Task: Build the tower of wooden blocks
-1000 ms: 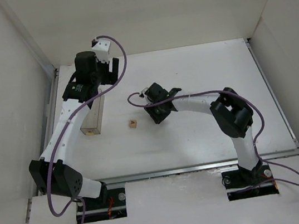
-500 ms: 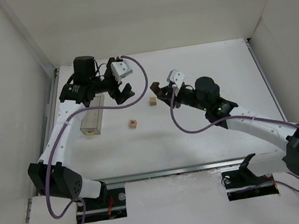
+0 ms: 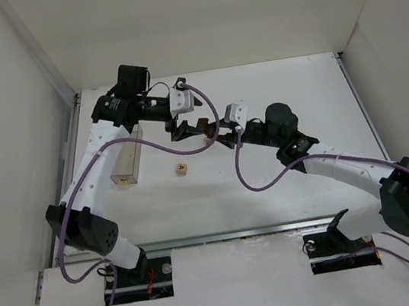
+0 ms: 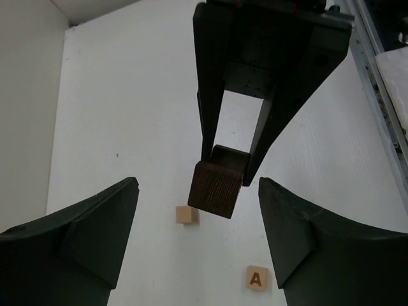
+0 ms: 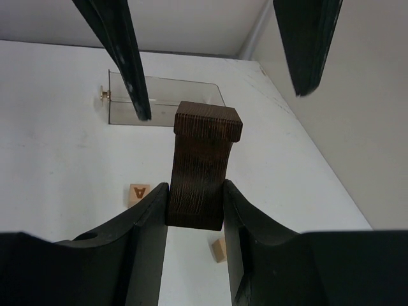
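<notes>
— Where are we holding the dark block (image 4: 213,190)?
— We are clamping it in the right gripper (image 5: 195,191) over the far middle of the table (image 3: 288,194). Our left gripper (image 4: 197,182) is gaping open, facing it, with tan blocks (image 4: 186,215) lying below.

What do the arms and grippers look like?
Left arm and right arm: white links, black joints, a loose purple cable along each. Left gripper and right gripper: two matte-black tapered fingers, with a white camera block at the wrist.
</notes>
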Controlling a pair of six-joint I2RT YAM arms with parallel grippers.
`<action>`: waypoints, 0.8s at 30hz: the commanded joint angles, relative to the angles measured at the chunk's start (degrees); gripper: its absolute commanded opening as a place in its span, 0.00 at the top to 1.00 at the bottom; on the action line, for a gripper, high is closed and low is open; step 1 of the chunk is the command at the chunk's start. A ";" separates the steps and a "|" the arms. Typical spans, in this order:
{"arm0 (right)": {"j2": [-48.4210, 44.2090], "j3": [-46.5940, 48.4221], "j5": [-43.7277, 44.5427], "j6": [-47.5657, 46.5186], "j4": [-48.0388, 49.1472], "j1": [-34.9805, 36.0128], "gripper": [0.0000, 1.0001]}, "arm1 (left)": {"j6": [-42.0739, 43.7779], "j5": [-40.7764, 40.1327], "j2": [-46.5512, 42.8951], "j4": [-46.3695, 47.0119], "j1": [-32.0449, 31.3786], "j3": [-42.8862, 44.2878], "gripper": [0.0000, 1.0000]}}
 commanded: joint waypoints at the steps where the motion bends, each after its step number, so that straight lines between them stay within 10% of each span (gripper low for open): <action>1: -0.68 2.14 -3.00 -1.73 4.35 -0.27 1.00 | 6.79 2.39 2.12 -8.44 -0.21 3.53 0.27; 11: -0.68 2.14 -3.53 -1.73 3.74 -0.27 1.00 | 8.12 1.24 4.06 -11.72 -1.79 7.22 0.52; 18: -0.68 2.67 -1.78 -1.73 1.81 -0.27 0.98 | 4.09 -0.85 4.59 -9.88 -2.32 7.76 1.00; 19: -0.68 3.45 -0.64 -0.86 1.10 -0.27 0.59 | 3.47 -1.73 4.59 -8.92 -2.32 7.76 1.00; 22: -0.85 3.38 4.54 1.52 -0.84 -1.41 0.00 | -1.44 -8.67 5.11 -3.84 -3.38 5.66 1.00; 24: -2.70 1.63 9.27 2.83 -0.84 -2.20 0.00 | -3.73 -15.06 5.63 -0.31 -3.38 2.85 1.00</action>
